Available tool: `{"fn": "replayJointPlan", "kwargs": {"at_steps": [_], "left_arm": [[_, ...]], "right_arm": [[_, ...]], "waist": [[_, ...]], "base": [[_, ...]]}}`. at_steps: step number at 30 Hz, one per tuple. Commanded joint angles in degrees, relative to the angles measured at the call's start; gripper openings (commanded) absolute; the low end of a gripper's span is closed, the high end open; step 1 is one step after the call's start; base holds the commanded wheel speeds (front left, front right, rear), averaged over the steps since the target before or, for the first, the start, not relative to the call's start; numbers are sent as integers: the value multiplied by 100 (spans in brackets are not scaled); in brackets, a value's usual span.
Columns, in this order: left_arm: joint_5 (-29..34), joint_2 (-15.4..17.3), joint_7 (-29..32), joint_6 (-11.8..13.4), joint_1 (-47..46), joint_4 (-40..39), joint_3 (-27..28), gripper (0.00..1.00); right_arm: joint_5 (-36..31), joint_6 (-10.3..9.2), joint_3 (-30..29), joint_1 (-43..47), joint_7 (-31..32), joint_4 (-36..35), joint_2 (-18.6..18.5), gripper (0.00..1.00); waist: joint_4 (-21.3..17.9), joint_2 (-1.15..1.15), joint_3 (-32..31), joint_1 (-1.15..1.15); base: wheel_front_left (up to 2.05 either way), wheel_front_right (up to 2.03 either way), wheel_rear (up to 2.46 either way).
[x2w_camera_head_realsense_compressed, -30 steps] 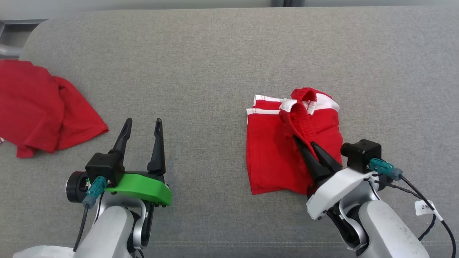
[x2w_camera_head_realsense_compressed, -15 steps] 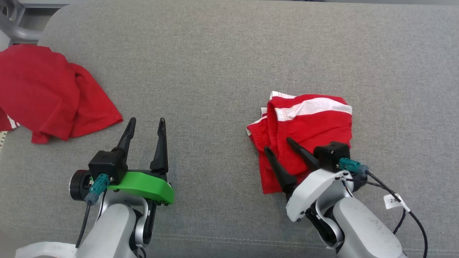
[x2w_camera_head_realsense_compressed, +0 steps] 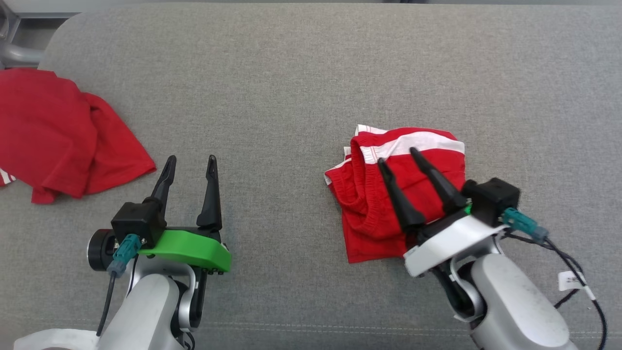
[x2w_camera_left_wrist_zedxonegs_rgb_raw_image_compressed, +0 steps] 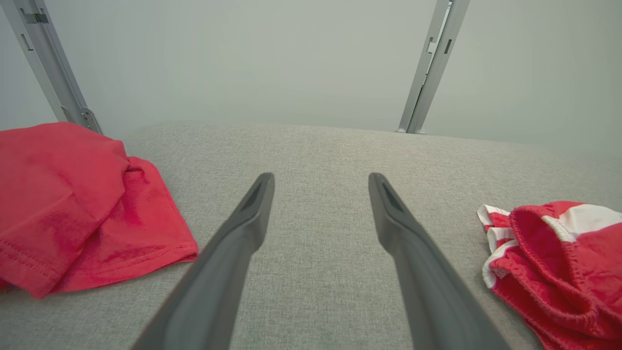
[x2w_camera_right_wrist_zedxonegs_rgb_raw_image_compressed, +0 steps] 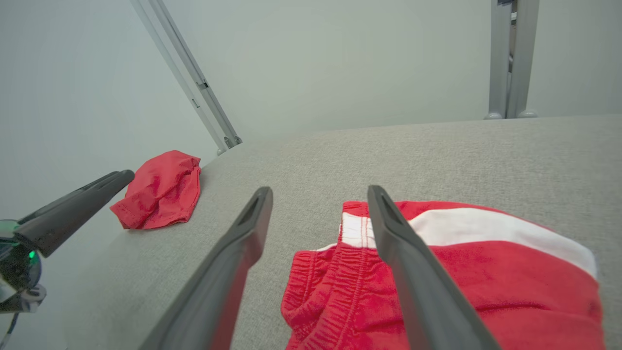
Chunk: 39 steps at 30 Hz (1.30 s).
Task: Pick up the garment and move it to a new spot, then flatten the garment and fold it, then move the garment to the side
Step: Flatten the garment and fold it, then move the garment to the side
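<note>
Grey upholstered surface (x2w_camera_head_realsense_compressed: 301, 73), head view. At 9 o'clock, a second red cloth (x2w_camera_head_realsense_compressed: 58, 136) lies well apart and is no obstacle. At 8 o'clock, the left gripper (x2w_camera_head_realsense_compressed: 190, 159) has its fingers spread and is empty. At 3 o'clock, the garment (x2w_camera_head_realsense_compressed: 369, 204), red shorts with white stripes, lies folded under the right gripper (x2w_camera_head_realsense_compressed: 397, 155), whose fingers are spread and grip nothing. Judged step: flattening and folding done, moving the folded garment to the side next.
</note>
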Motion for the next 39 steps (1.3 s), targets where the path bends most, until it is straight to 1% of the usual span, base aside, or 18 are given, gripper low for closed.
{"fn": "replayJointPlan", "kwargs": {"at_steps": [1,4,8,13,21,26,33,39], "left_arm": [[46,33,-21,22,22,-24,34,100],[46,66,-21,57,107,-102,92,100],[46,91,-21,96,187,-199,160,100],[40,157,-15,139,320,-297,215,100],[-6,216,-14,177,647,-380,241,100],[-25,245,27,251,836,-435,219,100],[-47,298,91,263,937,-457,177,100],[-51,329,127,301,946,-483,160,100]], "right_arm": [[-55,0,-124,104,-43,-59,-54,100],[-262,0,-712,259,-120,-321,-97,100],[-569,0,-1454,496,-102,-504,-194,100],[-885,0,-1959,786,-18,-534,-296,100],[-1020,0,-2071,1259,101,-426,-333,100],[-1085,0,-2146,1484,192,-459,-366,100],[-1127,0,-2127,1760,333,-576,-371,100],[-1106,0,-2126,1804,388,-630,-344,100]], "waist": [[-37,0,-32,0],[-102,0,-88,0],[-175,0,-161,0],[-255,0,-283,0],[-334,0,-568,0],[-366,0,-713,0],[-386,0,-822,0],[-413,0,-847,0]], "base": [[0,0,0],[0,0,0],[0,0,0],[0,0,0],[0,0,0],[0,0,0],[0,0,0],[0,0,0]]}}
